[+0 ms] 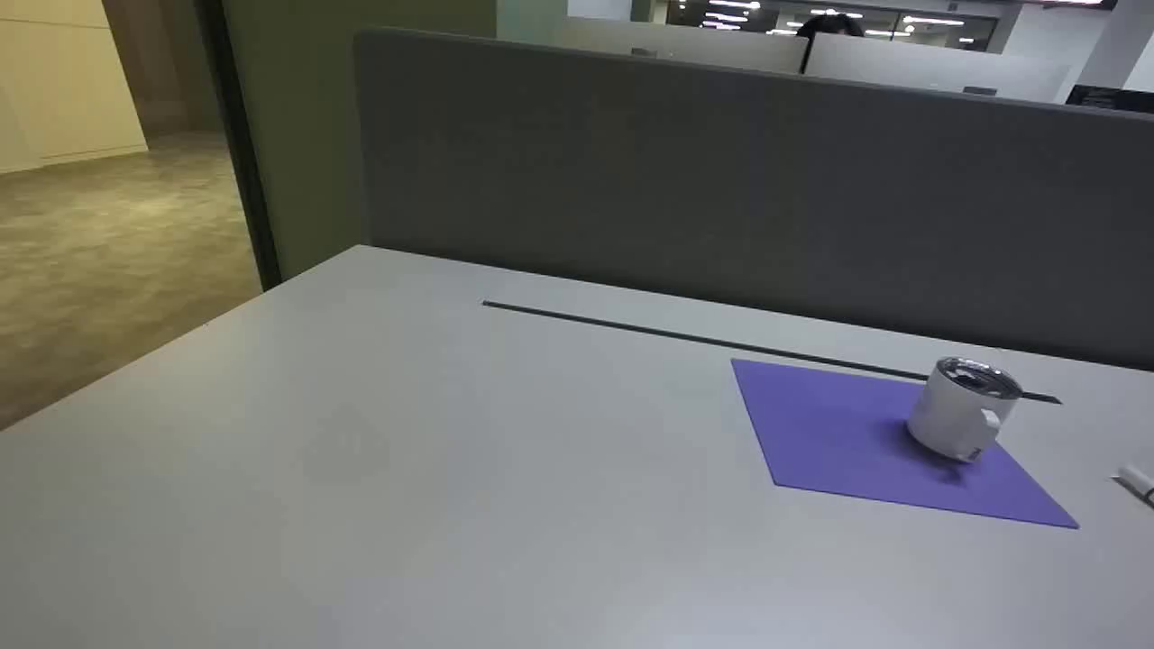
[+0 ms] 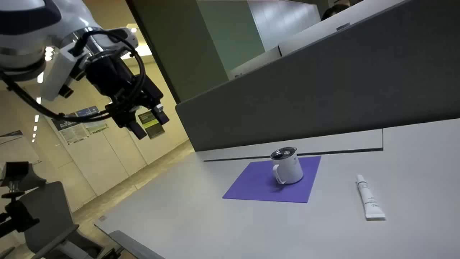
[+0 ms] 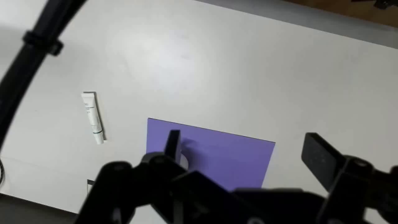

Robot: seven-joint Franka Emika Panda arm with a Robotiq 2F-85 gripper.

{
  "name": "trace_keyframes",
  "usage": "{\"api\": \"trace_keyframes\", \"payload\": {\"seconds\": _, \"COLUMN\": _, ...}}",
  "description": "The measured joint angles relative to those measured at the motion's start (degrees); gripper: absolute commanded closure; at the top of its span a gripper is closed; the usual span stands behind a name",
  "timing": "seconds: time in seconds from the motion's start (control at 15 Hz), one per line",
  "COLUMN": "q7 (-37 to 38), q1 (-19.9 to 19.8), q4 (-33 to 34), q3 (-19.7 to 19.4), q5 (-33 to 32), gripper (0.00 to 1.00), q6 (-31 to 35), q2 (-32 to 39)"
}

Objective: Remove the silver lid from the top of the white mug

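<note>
The white mug (image 1: 948, 421) stands upright on the purple mat (image 1: 829, 415), its handle at its side. The silver lid (image 1: 979, 378) sits on its rim, looking shiny and partly dark. In an exterior view the mug (image 2: 291, 172) and the lid (image 2: 283, 153) also show. My gripper (image 2: 153, 128) is there, open and empty, high above the table and well away from the mug. In the wrist view the gripper's fingers (image 3: 244, 138) are wide apart with nothing between them. Only a sliver of the mug (image 3: 184, 162) shows behind a finger; the lid is hidden there.
A white tube (image 2: 370, 199) lies on the white table (image 2: 201, 216) beside the mat. A dark grey partition (image 2: 305, 97) rises along the table's back edge. A thin dark strip (image 1: 685, 338) runs along the table behind the mat. A dark cable (image 3: 34, 53) crosses the wrist view.
</note>
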Motion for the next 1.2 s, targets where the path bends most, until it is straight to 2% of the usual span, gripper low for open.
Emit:
{"api": "trace_keyframes", "payload": {"seconds": 0.67, "q7": -0.14, "q1": -0.02, "q4": -0.01, "q3": -0.02, "q5": -0.47, "gripper": 0.0, "q6": -0.2, "q2": 1.42}}
{"api": "trace_keyframes", "payload": {"seconds": 0.8, "q7": -1.75, "q1": -0.32, "q4": 2.0, "q3": -1.2, "q5": -1.31, "gripper": 0.0, "q6": 2.46, "q2": 4.7}}
{"api": "trace_keyframes", "payload": {"seconds": 0.93, "q7": -6.32, "q1": -0.48, "q4": 4.92, "q3": -4.15, "q5": -1.55, "gripper": 0.0, "q6": 7.41, "q2": 10.8}}
{"api": "trace_keyframes", "payload": {"seconds": 1.0, "q7": -9.42, "q1": -0.28, "q4": 6.43, "q3": -5.91, "q5": -1.47, "gripper": 0.25, "q6": 10.68, "q2": 14.31}}
{"api": "trace_keyframes", "payload": {"seconds": 1.07, "q7": -12.35, "q1": 0.1, "q4": 7.98, "q3": -7.49, "q5": -1.12, "gripper": 0.26, "q6": 13.5, "q2": 17.73}}
{"api": "trace_keyframes", "payload": {"seconds": 1.2, "q7": -18.33, "q1": 1.55, "q4": 11.72, "q3": -10.27, "q5": 1.72, "gripper": 0.4, "q6": 17.54, "q2": 24.96}}
